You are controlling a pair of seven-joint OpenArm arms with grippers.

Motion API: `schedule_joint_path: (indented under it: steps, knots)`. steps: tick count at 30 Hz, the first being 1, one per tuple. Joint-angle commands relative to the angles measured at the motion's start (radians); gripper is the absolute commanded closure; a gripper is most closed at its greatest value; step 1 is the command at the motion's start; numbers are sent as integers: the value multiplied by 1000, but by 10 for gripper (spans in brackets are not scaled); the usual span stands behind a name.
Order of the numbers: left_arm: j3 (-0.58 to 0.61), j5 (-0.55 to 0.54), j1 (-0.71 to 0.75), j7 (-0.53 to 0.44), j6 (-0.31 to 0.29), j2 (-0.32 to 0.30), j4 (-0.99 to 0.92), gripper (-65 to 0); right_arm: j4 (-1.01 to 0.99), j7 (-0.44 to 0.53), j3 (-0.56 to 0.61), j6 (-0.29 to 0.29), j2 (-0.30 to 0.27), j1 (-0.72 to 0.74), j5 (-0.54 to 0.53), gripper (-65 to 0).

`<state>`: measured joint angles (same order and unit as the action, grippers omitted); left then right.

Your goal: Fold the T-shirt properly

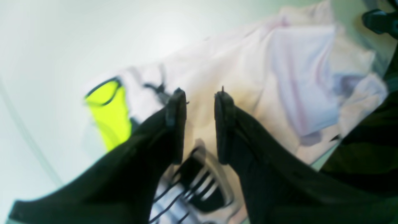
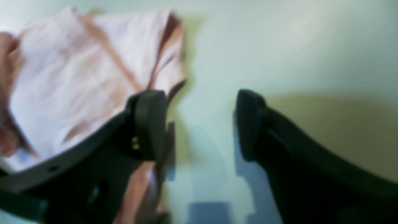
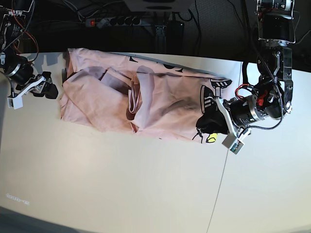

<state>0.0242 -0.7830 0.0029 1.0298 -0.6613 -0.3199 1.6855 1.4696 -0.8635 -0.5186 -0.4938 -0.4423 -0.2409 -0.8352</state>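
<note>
While T-shirt lies crumpled, pale pink, across table, left gripper hovers parted over yellow graphic; right gripper spread, empty.

Both wrist views are smeared by blur. From the left wrist, the left gripper hangs over the T-shirt, its black print and a yellow patch beside the near finger too soft to read, and both fingers run off the bottom edge. From the right wrist, the right gripper shows only hazy fingers, cloth creases beside them a wash. In the base view the left gripper covers the shirt's graphic end.
</note>
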Motion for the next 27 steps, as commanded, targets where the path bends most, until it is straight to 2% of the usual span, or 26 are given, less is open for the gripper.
schedule_joint_path:
  steps: [1,4,8,17,22,27]
  knots:
    - [-4,-21,-16,-19,-5,-16,13,-161,1,-6,-6,-27,-23,-5,-39,-362]
    - [-4,-19,-16,-19,-5,-35,13,-161,-19,-72,2,-29,-20,-15,-100,-362]
    - [-4,-21,-16,-20,-5,-41,13,-161,-24,-103,12,-31,-3,-18,-138,-362]
    - [-4,-21,-16,-20,-5,-41,13,-161,-24,-110,167,-34,78,-17,-130,-362]
    - [-4,-21,-16,-19,-5,-47,13,-161,-24,-109,183,-34,128,-17,-130,-362]
    - [-4,-20,-17,-20,-5,-66,13,-161,-24,-82,183,-34,152,-14,-111,-360]
